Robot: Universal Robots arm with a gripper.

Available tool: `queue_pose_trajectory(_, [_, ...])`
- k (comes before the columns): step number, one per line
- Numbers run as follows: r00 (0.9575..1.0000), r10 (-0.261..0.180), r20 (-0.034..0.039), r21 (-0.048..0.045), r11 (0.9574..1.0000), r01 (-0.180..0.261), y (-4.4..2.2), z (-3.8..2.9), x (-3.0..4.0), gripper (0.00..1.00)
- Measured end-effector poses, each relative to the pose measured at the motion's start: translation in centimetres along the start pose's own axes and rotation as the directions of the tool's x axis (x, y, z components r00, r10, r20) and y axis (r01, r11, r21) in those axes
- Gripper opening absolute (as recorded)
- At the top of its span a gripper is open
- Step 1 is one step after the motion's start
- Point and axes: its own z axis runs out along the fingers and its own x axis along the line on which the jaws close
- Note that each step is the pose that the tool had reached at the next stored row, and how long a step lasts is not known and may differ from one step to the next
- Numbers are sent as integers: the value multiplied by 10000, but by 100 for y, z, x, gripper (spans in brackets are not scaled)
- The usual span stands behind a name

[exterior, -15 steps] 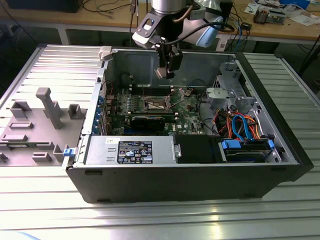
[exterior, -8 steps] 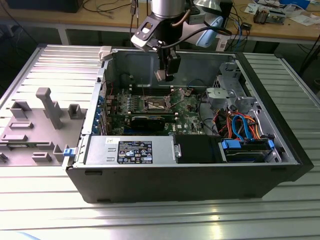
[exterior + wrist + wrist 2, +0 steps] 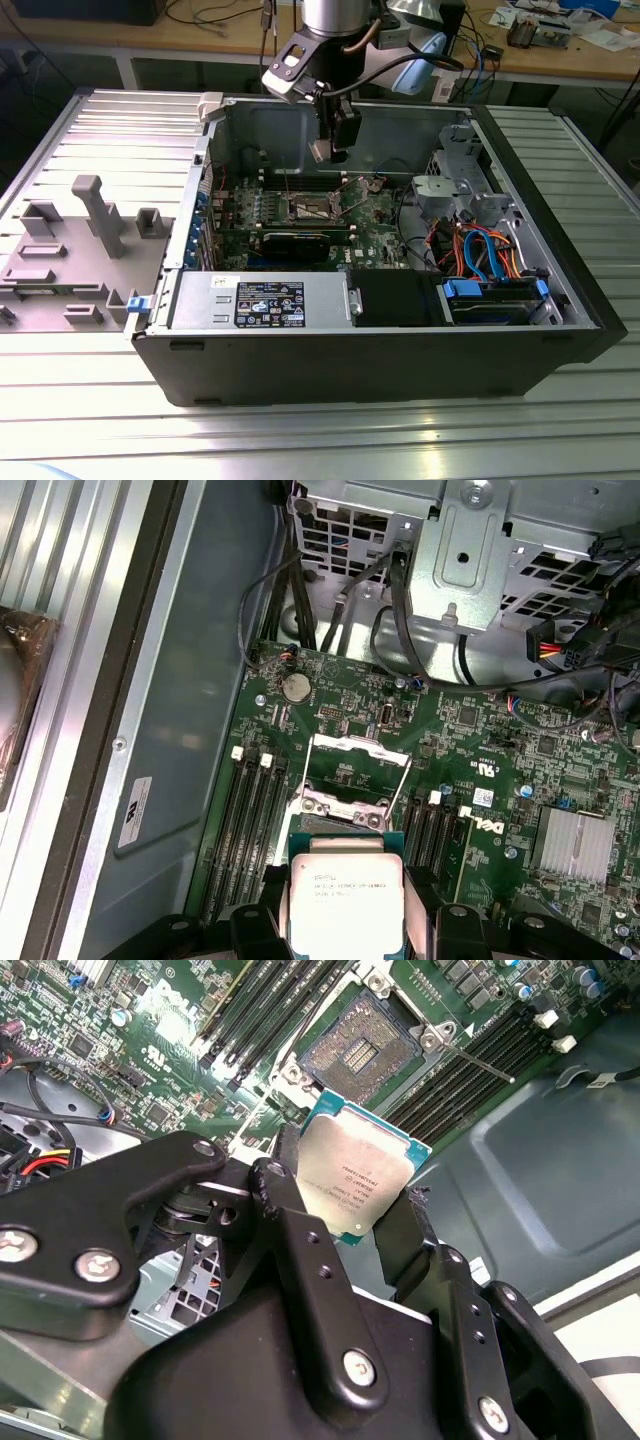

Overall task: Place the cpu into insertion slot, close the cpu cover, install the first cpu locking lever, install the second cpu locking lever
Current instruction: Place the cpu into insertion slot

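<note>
Fingers (image 3: 290, 1210) of the gripper (image 3: 350, 1188) are clenched on the cpu (image 3: 357, 1165), one black finger pressed to each of two opposite edges. The chip's silver top faces the camera in both wrist views, and its green rim shows along the free edges. The cpu is held in the air above the board (image 3: 480, 740) and touches nothing but the fingers. Beyond its free edge, near but apart, lies the slot (image 3: 360, 1050), its dark pin field exposed inside the silver rim. The cover (image 3: 358, 748) stands raised off the slot, and the green board is visible through its window in the first wrist view. A thin lever (image 3: 480, 1060) juts out at an angle from the slot's corner, across the black memory slots (image 3: 470, 1045) that flank the slot on both sides. A coin battery (image 3: 295, 687) sits on the board past the cover, and a finned heat sink (image 3: 575, 845) lies farther off. In the exterior view the gripper (image 3: 335, 150) hangs inside the open case (image 3: 380, 350), above the board and close to the slot (image 3: 308, 207). The case lies on its side on a ribbed metal table (image 3: 300, 440), with a grey fixture (image 3: 90, 240) beside it on the exterior view's left.
</note>
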Motion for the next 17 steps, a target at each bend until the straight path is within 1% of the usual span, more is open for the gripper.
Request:
queue_pose_trajectory(4, [10000,37,2,-2,10000,-37,0,4,1,54])
queue_pose_trajectory(7, [9998,206,16,0,9998,-206,-1,22,4,54])
queue_pose_trajectory(9, [9993,378,28,7,9993,-378,-3,54,4,54])
queue_pose_trajectory(11, [9985,542,40,12,9985,-542,-7,107,5,54])
queue_pose_trajectory(16, [9980,627,47,11,9980,-627,-16,208,3,54])
queue_pose_trajectory(17, [9980,632,48,11,9980,-632,-19,248,3,54])
